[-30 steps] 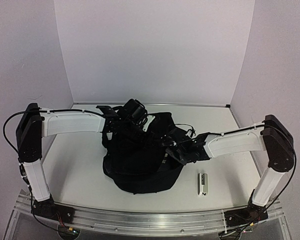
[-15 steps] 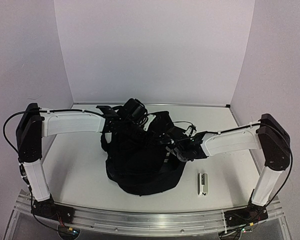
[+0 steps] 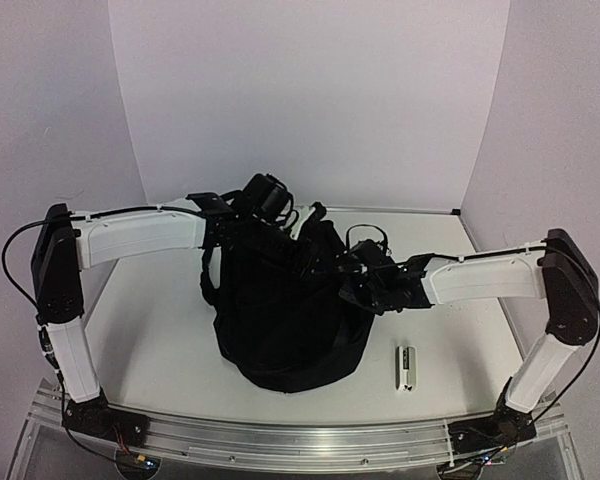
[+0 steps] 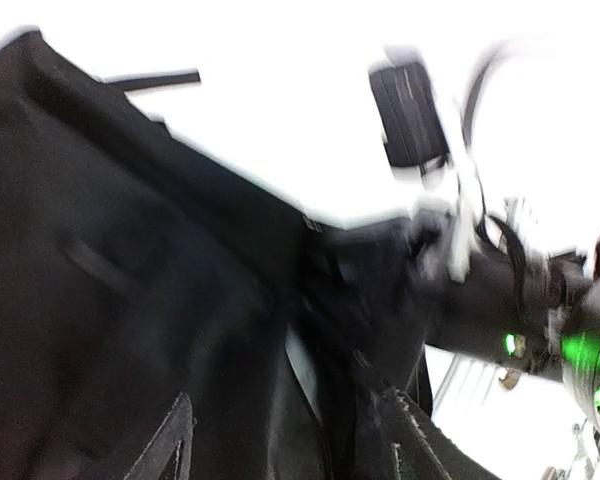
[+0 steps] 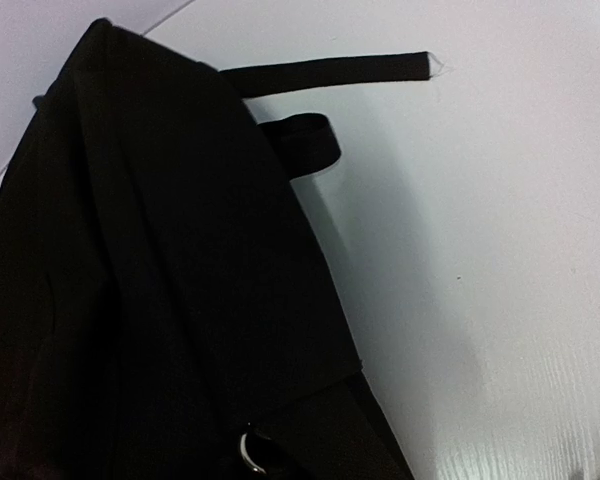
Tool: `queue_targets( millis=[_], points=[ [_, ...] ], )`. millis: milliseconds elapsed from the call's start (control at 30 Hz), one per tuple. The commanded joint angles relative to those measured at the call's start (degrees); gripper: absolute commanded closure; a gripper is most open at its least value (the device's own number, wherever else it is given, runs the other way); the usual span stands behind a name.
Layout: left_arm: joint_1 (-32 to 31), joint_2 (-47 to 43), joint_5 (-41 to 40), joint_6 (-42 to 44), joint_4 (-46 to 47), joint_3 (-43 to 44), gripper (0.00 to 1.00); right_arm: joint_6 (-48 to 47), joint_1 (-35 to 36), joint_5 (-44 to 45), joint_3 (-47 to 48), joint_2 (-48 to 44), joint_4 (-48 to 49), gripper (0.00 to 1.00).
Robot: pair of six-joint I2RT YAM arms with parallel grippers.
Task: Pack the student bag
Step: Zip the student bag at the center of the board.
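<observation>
Student bag [image 3: 280, 330] is slumping on the table [image 3: 150, 330] between both arms, right gripper [image 3: 348, 278] pressing shut at its rim, left gripper [image 3: 250, 215] unreadable, so soft fabric may be slipping free, collapsing the opening.

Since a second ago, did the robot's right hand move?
Yes. The right gripper has moved farther from the small white object, toward the far side of the table.

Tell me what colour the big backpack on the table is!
The backpack is black all over; the top external view shows it best.
</observation>
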Motion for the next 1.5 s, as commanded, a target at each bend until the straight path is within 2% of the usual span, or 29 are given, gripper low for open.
queue_targets(
  millis=[0, 100, 300, 467, 700, 1000, 1367, 1467],
  points=[
    [5.36, 3.60, 3.62, 0.85, 4.36, 6.48, 0.36, -6.34, 0.03, -10.16, -1.46, -4.72, 0.56, 1.00],
    [7.67, 11.04, 7.75, 0.17, 4.05, 12.65, 0.40, -7.95, 0.08, -13.80, -1.69, -5.74, -0.54, 1.00],
    [8.19, 21.37, 12.42, -1.20, 11.87, 17.62, 0.46, -9.85, 0.06, -18.67, -2.05, -8.22, -3.00, 1.00],
    [9.35, 27.31, 11.40, -3.51, 13.97, 20.56, 0.53, -8.73, 0.07, -21.06, -3.45, -10.94, -5.31, 1.00],
    [12.42, 31.29, 9.60, -8.23, 16.91, 20.74, 0.56, -5.57, 0.23, -27.54, -7.21, -13.80, -6.70, 1.00],
    [12.98, 34.91, 5.20, -8.32, 15.35, 23.77, 0.57, -1.61, 4.37, -35.15, -6.70, -14.75, -7.63, 1.00],
    [14.33, 37.42, 0.79, -9.65, 14.37, 26.75, 0.57, 2.60, 14.27, -35.17, -3.07, -13.25, -7.76, 1.00],
    [14.31, 35.96, 0.86, -9.08, 11.90, 28.11, 0.52, 2.91, 14.49, -32.08, -2.26, -13.94, -7.76, 1.00]
  ],
)
